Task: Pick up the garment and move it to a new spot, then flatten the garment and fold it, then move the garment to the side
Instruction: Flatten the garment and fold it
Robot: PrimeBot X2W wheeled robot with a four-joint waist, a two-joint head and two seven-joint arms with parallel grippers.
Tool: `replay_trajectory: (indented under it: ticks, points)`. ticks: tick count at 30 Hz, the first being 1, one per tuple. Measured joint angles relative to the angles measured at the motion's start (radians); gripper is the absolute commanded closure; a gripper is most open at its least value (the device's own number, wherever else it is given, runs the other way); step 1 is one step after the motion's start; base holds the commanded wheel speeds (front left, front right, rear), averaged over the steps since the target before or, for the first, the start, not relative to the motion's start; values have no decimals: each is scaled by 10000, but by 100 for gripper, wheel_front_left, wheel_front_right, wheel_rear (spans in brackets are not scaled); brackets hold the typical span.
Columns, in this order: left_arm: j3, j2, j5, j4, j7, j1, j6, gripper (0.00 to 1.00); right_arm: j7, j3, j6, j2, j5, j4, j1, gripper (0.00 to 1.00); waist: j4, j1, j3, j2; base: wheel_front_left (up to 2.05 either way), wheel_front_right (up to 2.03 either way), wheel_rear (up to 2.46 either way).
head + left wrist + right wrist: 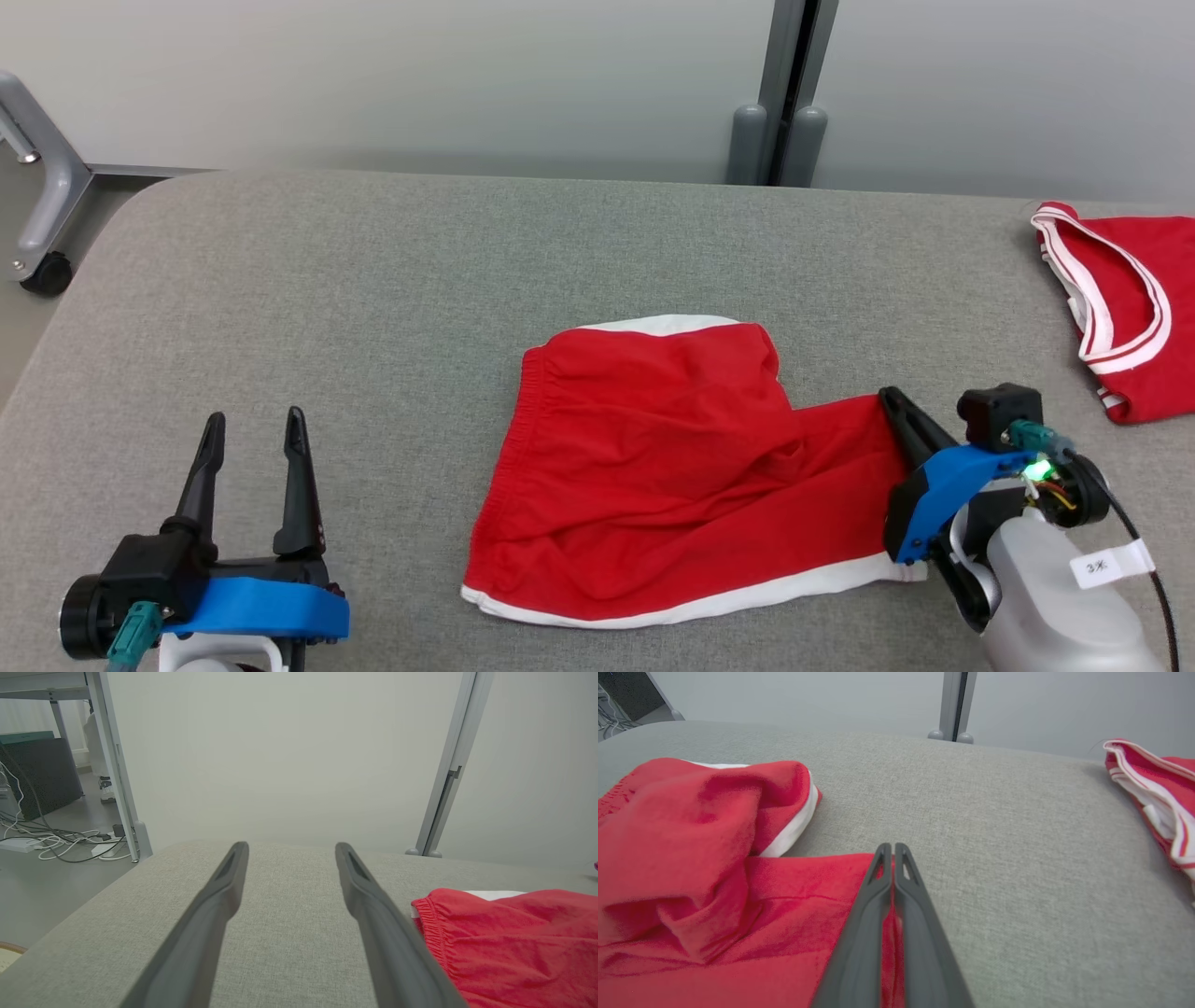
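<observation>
The grey table (373, 280) has lots of bare room on its left half and along its far edge. Near the front left corner, the left gripper (257, 425) has its fingers wide apart and holds nothing. The right gripper (887, 397) has its fingers pinched together on the right edge of the red shorts (653, 467). The shorts lie in the middle, near the front edge.

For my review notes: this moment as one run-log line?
phase: grasp | right gripper: shut on red shorts, right edge | left gripper: open, apart from shorts | second red garment: far right of table
</observation>
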Motion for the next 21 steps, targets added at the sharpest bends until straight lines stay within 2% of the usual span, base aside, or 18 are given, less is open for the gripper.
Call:
replay_trajectory:
  ticks: [3, 4, 5, 6, 7, 11, 15, 19, 21]
  points:
    - [-155, -13, -2, 23, 0, -102, -2, 0, -104, -165, 0, -136, -42, 654, -562, 100, 79, 0, 21, 0, 0, 0, 0]
    - [-190, -17, -6, 29, 0, -103, -2, 0, -96, -165, 0, -136, -90, 911, -704, 90, 93, 0, 27, 0, 0, 0, 0]
    - [-217, -19, -12, 40, 0, -103, -4, 0, -86, -153, 0, -121, -100, 1164, -804, 65, 107, 0, 27, 0, 0, 0, 0]
    - [-228, -17, -35, 48, 0, -103, -4, 0, -140, -138, 0, -96, -104, 1373, -880, 10, 113, 0, 22, 0, 0, 0, 0]
    - [-238, -15, -56, 52, 0, -103, -4, 0, -207, -121, 0, -73, -123, 1536, -941, 0, 117, 0, 12, 0, 0, 0, 0]
    - [-224, 4, -96, 59, 0, -101, -6, 0, -696, -318, 0, 81, 0, 1808, -1176, 0, 41, 0, -38, 0, 0, 0, 0]
    - [-211, 31, -98, 58, 0, -98, -6, 0, -876, -581, 0, 113, 23, 1570, -1230, 0, -150, 0, -118, 0, 0, 0, 0]
    - [-167, 88, -92, 35, 0, -85, -6, 0, -918, -1014, 0, 157, 33, 184, -1042, 0, -408, 0, -208, 0, 0, 0, 0]
    - [-157, 82, -67, -17, 0, -7, -6, 0, -924, -1273, 0, 221, -36, -917, -430, 0, -612, 0, -295, 0, 0, 0, 0]
